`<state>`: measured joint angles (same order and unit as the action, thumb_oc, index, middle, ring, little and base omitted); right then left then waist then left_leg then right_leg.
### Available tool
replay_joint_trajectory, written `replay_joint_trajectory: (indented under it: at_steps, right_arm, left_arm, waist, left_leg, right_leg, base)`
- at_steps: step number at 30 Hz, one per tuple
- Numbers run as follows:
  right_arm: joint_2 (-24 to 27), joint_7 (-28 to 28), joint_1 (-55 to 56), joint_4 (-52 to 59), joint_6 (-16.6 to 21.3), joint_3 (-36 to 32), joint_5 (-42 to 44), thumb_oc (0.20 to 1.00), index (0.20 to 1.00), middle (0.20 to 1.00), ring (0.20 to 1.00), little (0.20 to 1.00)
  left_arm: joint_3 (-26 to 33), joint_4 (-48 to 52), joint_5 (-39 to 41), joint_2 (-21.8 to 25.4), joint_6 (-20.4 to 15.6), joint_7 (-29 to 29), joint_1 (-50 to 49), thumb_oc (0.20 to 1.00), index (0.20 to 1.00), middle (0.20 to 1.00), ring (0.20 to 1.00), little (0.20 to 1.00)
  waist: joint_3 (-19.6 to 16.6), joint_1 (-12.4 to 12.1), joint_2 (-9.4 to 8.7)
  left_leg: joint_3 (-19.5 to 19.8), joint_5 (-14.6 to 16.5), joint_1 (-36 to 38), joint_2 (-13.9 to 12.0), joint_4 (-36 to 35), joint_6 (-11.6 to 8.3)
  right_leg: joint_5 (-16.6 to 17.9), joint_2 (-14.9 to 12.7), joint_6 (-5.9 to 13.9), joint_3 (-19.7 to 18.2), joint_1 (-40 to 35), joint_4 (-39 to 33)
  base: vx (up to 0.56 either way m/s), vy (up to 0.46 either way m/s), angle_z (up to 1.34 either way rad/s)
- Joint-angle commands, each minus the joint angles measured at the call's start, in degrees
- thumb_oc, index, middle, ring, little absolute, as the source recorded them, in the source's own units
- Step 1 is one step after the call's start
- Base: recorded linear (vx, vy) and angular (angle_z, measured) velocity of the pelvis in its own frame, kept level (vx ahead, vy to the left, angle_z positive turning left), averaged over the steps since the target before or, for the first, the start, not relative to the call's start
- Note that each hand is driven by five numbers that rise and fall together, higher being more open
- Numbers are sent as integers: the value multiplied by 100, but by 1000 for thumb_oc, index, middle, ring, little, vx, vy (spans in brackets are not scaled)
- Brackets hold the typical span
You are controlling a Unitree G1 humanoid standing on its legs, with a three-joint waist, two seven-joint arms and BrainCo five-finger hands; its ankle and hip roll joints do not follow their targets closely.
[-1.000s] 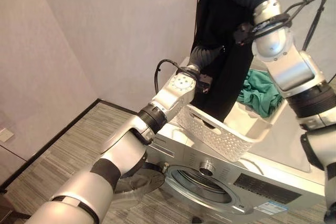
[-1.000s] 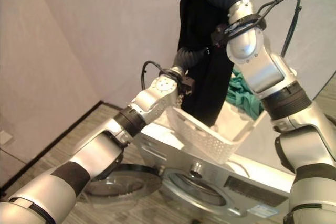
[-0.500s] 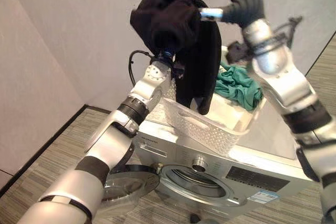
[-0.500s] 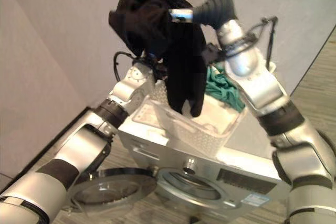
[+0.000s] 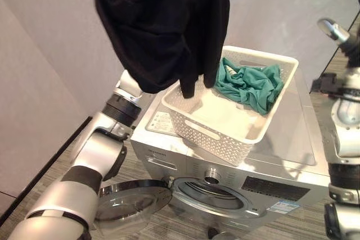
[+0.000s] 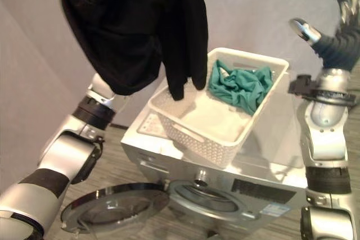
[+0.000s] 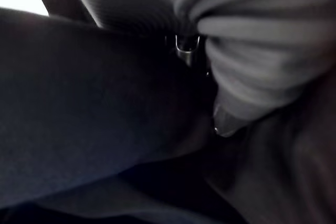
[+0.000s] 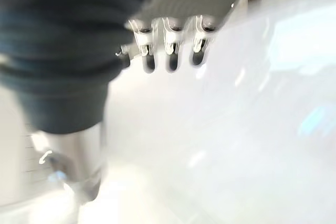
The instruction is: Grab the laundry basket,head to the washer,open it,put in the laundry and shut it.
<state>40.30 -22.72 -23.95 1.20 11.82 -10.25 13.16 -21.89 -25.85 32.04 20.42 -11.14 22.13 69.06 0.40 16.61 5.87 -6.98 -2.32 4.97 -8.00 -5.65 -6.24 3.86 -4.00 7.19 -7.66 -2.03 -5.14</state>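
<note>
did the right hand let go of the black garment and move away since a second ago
Yes. The right hand now hangs open off to the right of the basket, while the black garment stays raised over the basket's left end.

Both eye views looked down from the robot's head at the washer (image 5: 236, 161), just a slight sideways offset between them, so they shared the white basket (image 5: 225, 139) on top and the open door (image 6: 112, 212) below. The left wrist cam was jammed right up against dark cloth (image 7: 94, 129). The right wrist cam looked along its own fingers (image 8: 170, 51) at a pale surface well beyond them.
</note>
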Motion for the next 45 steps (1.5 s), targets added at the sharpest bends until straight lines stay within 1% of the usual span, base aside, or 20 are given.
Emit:
replay_joint_trajectory:
  at_steps: [1, 4, 7, 9, 10, 12, 15, 16, 18, 19, 20, 21, 23, 26, 28, 29, 33, 37, 42, 45]
  right_arm:
    - [250, -281, 780, -76, -330, -481, -1131, 1000, 1000, 1000, 1000, 1000]
    - [114, -505, 2004, -680, -698, -1111, -1592, 1000, 1000, 1000, 1000, 1000]
    - [-4, -624, 2547, -1049, -875, -1425, -1718, 1000, 1000, 1000, 1000, 1000]
    - [-124, -689, 2924, -1468, -1004, -1666, -1700, 1000, 1000, 1000, 1000, 1000]
    - [-245, -646, 3236, -2029, -1140, -1793, -1672, 1000, 1000, 1000, 1000, 1000]
    - [-256, -615, 3343, -2245, -1215, -1755, -1725, 1000, 1000, 1000, 1000, 1000]
    - [-432, -328, 3481, -3236, -1260, -1504, -1490, 1000, 1000, 1000, 1000, 1000]
    - [-591, -140, 3455, -3769, -1298, -1342, -1322, 1000, 1000, 1000, 1000, 1000]
    - [-622, -31, 3377, -4097, -1215, -1195, -1125, 1000, 1000, 1000, 1000, 1000]
    - [-796, 150, 3282, -4790, -1170, -1069, -755, 1000, 1000, 1000, 1000, 1000]
    - [-742, 156, 3226, -4873, -1119, -988, -725, 1000, 1000, 1000, 1000, 1000]
    - [-862, 316, 3090, -5677, -1130, -793, -443, 1000, 1000, 1000, 1000, 1000]
    - [-852, 393, 3032, -6071, -1143, -695, -348, 1000, 1000, 1000, 1000, 1000]
    - [-1089, 901, 2898, -7680, -1387, -495, 59, 1000, 1000, 1000, 1000, 1000]
    - [-1520, 1627, 3013, -8871, -1605, -466, 451, 1000, 1000, 1000, 1000, 1000]
    - [-1579, 1767, 3045, -9105, -1636, -468, 531, 1000, 1000, 1000, 1000, 1000]
    - [-2133, 2209, 3138, -9448, -1795, -378, 874, 1000, 1000, 1000, 1000, 1000]
    - [-2386, 2168, 2995, -9269, -1755, 39, 721, 1000, 1000, 1000, 1000, 1000]
    - [-2392, 2151, 2775, -8928, -1684, 574, 445, 1000, 1000, 1000, 1000, 1000]
    - [-2241, 2008, 2427, -8580, -1591, 977, 239, 1000, 1000, 1000, 1000, 1000]
  left_arm:
    - [439, 248, -651, 563, -445, 323, 365, 200, 200, 200, 200, 200]
    - [786, 853, -1073, 1000, -413, 417, 186, 200, 200, 200, 200, 200]
    - [1058, 1317, -1326, 1279, -379, 434, -113, 200, 200, 200, 200, 200]
    - [1385, 1693, -1539, 1578, -385, 442, -469, 200, 200, 200, 200, 200]
    - [1826, 2052, -1710, 1973, -460, 466, -935, 200, 200, 200, 200, 200]
    - [2078, 2275, -1778, 2110, -470, 482, -1238, 200, 200, 200, 200, 200]
    - [2892, 2686, -1879, 2784, -596, 544, -2191, 200, 200, 200, 200, 200]
    - [3237, 2863, -1930, 2956, -641, 534, -2680, 200, 200, 200, 200, 200]
    - [3529, 3023, -1961, 3004, -654, 510, -3084, 200, 200, 200, 200, 200]
    - [3920, 3172, -2078, 3052, -700, 560, -3631, 200, 200, 200, 200, 200]
    - [4022, 3235, -2083, 3041, -686, 555, -3747, 200, 200, 200, 200, 200]
    - [4467, 3449, -2278, 2933, -669, 640, -4413, 200, 200, 200, 200, 200]
    - [4665, 3559, -2298, 2837, -650, 633, -4735, 200, 200, 200, 200, 200]
    - [4791, 3780, -2062, 2386, -574, 233, -5494, 200, 200, 200, 200, 200]
    - [4718, 4010, -1635, 1747, -462, -392, -6208, 200, 200, 200, 200, 200]
    - [4703, 4091, -1525, 1539, -405, -557, -6446, 200, 200, 200, 200, 200]
    - [4285, 4362, -1163, 720, -259, -1115, -7143, 200, 200, 200, 200, 200]
    - [3797, 4584, -862, 320, -92, -1414, -7599, 200, 200, 200, 200, 200]
    - [3472, 4567, -658, 191, -16, -1611, -7815, 200, 200, 200, 200, 200]
    - [3115, 4314, -551, 177, -42, -1576, -7554, 200, 200, 200, 200, 200]
  waist:
    - [-259, -113, 6]
    - [-279, -190, -18]
    - [-314, -288, -60]
    - [-325, -389, -113]
    - [-310, -540, -183]
    - [-319, -566, -195]
    - [-322, -778, -239]
    - [-310, -951, -290]
    - [-321, -983, -296]
    - [-297, -1152, -347]
    - [-303, -1097, -328]
    - [-278, -1253, -389]
    - [-270, -1265, -393]
    - [-227, -1421, -457]
    - [-181, -1535, -490]
    - [-179, -1533, -484]
    - [-82, -1579, -446]
    - [15, -1639, -389]
    - [130, -1747, -330]
    - [381, -1839, -407]
  left_leg:
    - [52, 292, 148, -426, 65, -178]
    - [125, 288, 121, -429, 65, -171]
    - [201, 280, 90, -429, 65, -168]
    - [275, 272, 66, -429, 65, -168]
    - [338, 268, 39, -418, 65, -168]
    - [359, 271, 45, -412, 65, -166]
    - [388, 252, 51, -405, 65, -172]
    - [415, 234, 38, -398, 65, -174]
    - [425, 224, 37, -389, 65, -178]
    - [468, 195, 11, -383, 65, -190]
    - [468, 195, 16, -378, 65, -189]
    - [505, 175, 0, -374, 65, -206]
    - [521, 174, -7, -368, 65, -211]
    - [574, 141, -44, -369, 65, -227]
    - [668, 121, -93, -376, 65, -240]
    - [709, 149, -87, -381, 65, -247]
    - [833, 104, -140, -423, 65, -247]
    - [858, 31, -122, -522, 69, -241]
    - [884, -157, -227, -678, 105, -304]
    - [1254, -470, -694, -607, 161, -401]
  right_leg:
    - [-520, -374, 291, 383, 344, 766]
    - [-537, -378, 291, 471, 309, 757]
    - [-558, -393, 286, 556, 259, 737]
    - [-577, -397, 273, 619, 218, 720]
    - [-581, -400, 260, 698, 175, 699]
    - [-578, -406, 258, 721, 147, 677]
    - [-538, -426, 267, 789, 76, 563]
    - [-520, -438, 263, 841, 44, 517]
    - [-509, -446, 260, 868, 7, 478]
    - [-508, -447, 251, 931, -29, 459]
    - [-507, -452, 252, 932, -39, 451]
    - [-518, -458, 233, 996, -84, 452]
    - [-519, -462, 228, 1030, -110, 443]
    - [-505, -449, 191, 1144, -156, 447]
    - [-524, -433, 159, 1241, -193, 464]
    - [-564, -428, 152, 1287, -247, 453]
    - [-598, -376, 93, 1376, -270, 463]
    - [-604, -262, 17, 1262, -244, 435]
    - [-590, -84, -58, 1221, -256, 228]
    - [-558, -31, -84, 1337, -212, 46]
  base:
    - [13, -14, 3]
    - [13, -8, 4]
    - [3, -26, 13]
    - [15, -25, 17]
    - [14, -24, 8]
    - [1, -20, 8]
    - [0, -12, 21]
    - [13, -9, 10]
    - [7, -5, 11]
    - [5, -1, 10]
    - [6, -2, 15]
    - [4, 0, 14]
    - [8, 1, 11]
    - [4, -5, 22]
    - [20, -17, 22]
    - [20, -11, 61]
    - [3, -29, 34]
    - [-44, -52, 7]
    - [-82, -58, -14]
    - [-225, -37, -6]
